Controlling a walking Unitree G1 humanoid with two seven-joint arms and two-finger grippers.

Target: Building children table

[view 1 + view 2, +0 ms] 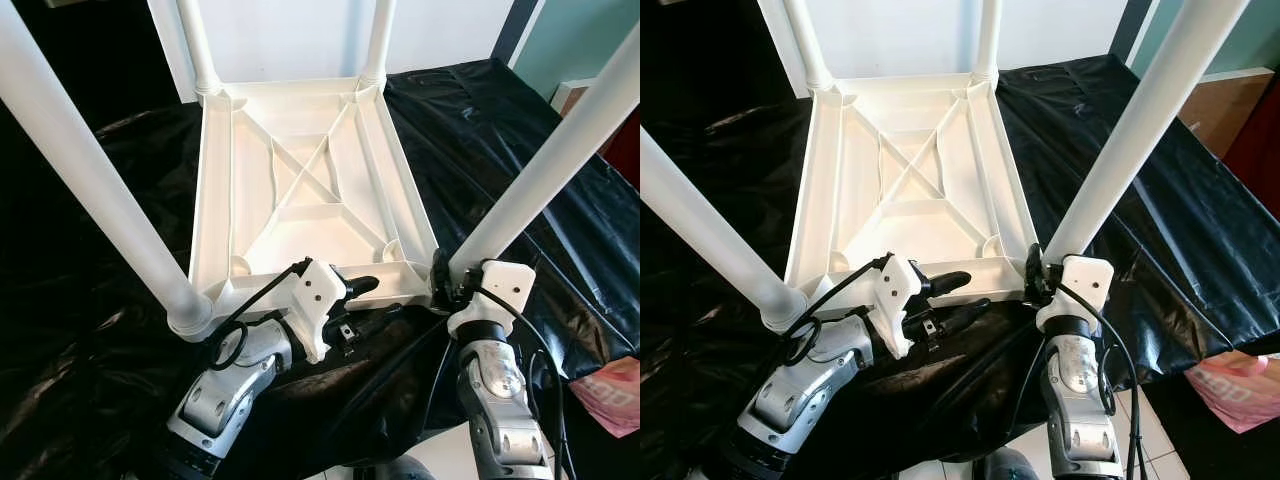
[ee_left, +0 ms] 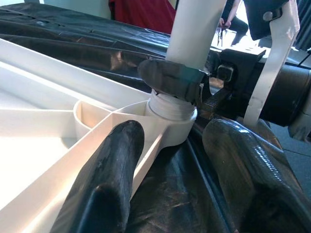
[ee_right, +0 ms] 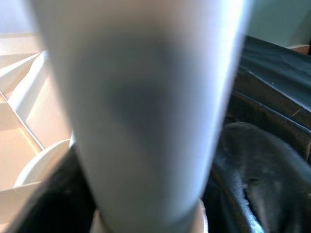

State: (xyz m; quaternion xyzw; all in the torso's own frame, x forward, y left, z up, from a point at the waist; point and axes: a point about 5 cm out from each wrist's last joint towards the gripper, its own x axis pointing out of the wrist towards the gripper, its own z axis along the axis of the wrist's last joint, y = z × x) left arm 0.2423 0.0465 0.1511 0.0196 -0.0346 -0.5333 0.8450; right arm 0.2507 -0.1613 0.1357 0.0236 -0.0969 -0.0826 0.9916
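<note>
A white plastic children's table (image 1: 213,180) lies upside down on a black sheet, ribbed underside up. All its legs stand in the corner sockets: near-left leg (image 1: 80,160), near-right leg (image 1: 560,150), and two far legs (image 1: 197,45) (image 1: 380,40). My right gripper (image 1: 443,275) is shut around the base of the near-right leg, just above its socket (image 2: 170,114); that leg (image 3: 141,97) is a blur in the right wrist view. My left gripper (image 1: 383,297) is open at the table's front rim, one finger (image 2: 114,165) against the rim, the other (image 2: 243,160) over the sheet.
The black plastic sheet (image 1: 520,130) covers the whole surface under the table. A pink bag (image 1: 612,395) lies at the right near my right arm. A white wall stands behind the far legs. A person (image 2: 233,19) shows far off in the left wrist view.
</note>
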